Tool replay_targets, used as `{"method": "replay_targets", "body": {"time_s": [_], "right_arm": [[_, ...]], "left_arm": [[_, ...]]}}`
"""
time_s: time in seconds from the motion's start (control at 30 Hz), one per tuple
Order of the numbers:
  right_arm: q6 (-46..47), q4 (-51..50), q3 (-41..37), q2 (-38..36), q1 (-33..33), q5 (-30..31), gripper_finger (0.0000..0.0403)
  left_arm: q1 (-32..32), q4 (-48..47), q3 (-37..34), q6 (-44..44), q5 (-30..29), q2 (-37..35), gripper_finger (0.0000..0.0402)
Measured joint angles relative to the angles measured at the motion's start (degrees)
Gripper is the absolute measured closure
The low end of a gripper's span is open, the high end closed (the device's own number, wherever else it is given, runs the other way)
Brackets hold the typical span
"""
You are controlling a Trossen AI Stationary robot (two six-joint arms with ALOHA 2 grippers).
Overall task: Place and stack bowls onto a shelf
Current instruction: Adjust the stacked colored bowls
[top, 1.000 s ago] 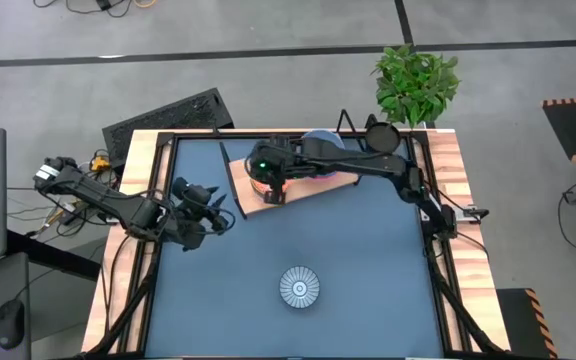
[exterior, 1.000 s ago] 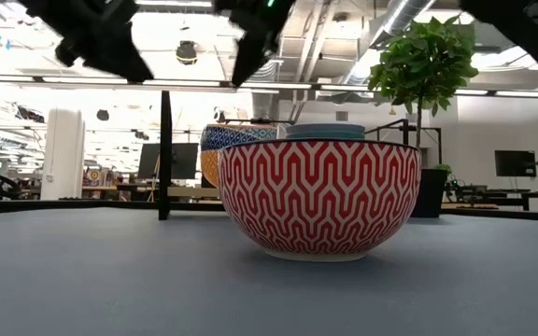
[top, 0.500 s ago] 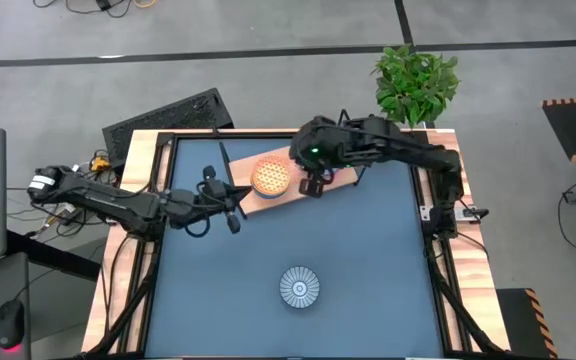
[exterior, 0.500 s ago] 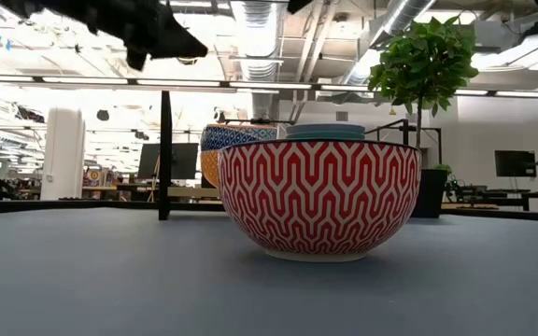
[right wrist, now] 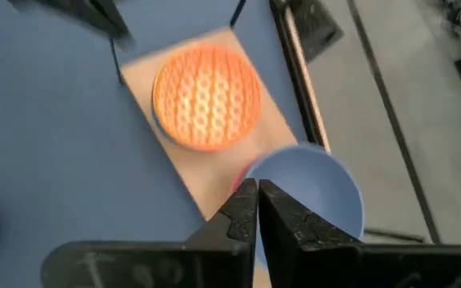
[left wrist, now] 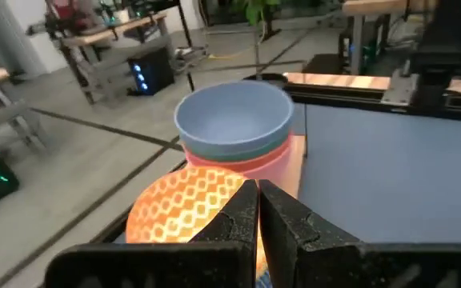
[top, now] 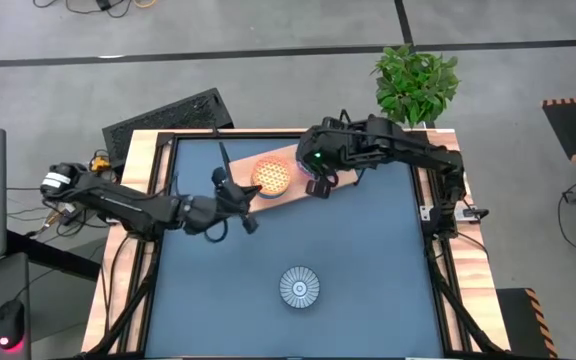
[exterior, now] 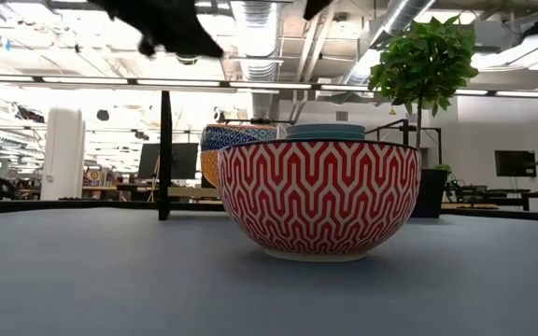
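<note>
Both pincers are clenched on nothing: the left pincer [top: 249, 226] hangs over the blue mat [top: 368, 260] just in front of the shelf's near end, and the right pincer [top: 315, 187] hovers over the shelf [top: 246, 200] beside the orange-patterned bowl [top: 270, 176]. That bowl sits upright on the light-wood board. Next to it on the shelf, in the left wrist view, a light blue bowl [left wrist: 234, 118] is stacked on a green one and a pink one. Alone on the counter's mat, well apart from the shelf, stands a red zigzag bowl [exterior: 318, 199]. A potted plant [top: 415, 82] stands at the counter's far corner. No writing or labels can be read.
</note>
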Motion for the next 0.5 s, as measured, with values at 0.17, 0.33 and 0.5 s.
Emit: {"method": "replay_targets", "body": {"time_s": [0.17, 0.33, 0.5], "right_arm": [[0.08, -1.92, 0.01, -0.13, 0.00, 0.05, 0.0380], [-0.41, -1.67, 0.01, -0.56, -0.39, 0.03, 0.0379], [-0.36, -1.03, 0.03, -0.17, -1.45, 0.03, 0.0361]], "left_arm": [[-10.33, -13.63, -1.31, -6.10, -18.89, -11.42, 0.0401], [-16.63, -19.94, -12.41, -24.07, -23.21, -24.55, 0.0401], [-16.65, -15.24, -23.83, -33.67, -25.99, -28.47, 0.0401]]}}
